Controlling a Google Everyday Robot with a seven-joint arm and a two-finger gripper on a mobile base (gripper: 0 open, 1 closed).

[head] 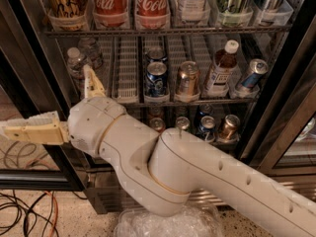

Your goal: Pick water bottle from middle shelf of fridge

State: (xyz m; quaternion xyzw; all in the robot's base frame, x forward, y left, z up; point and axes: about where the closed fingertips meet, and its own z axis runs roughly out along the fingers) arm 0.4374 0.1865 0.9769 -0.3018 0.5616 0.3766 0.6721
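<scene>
Though the arm (207,177) fills the lower view, the gripper (47,98) shows plainly: fingers spread wide, nothing held. One finger (92,83) points up, the other points left. The water bottle (75,65) stands just left of the raised fingertip, at the left end of the middle shelf (197,101) of the fridge (22,58).

gripper (46,98): left of view | fingers (34,131) spread wide | arm (207,181) bent

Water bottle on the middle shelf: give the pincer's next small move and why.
Probably raise the open pincer and ease it forward: the water bottle stands above the gap, one fingertip beside it, the other low and left.
</scene>
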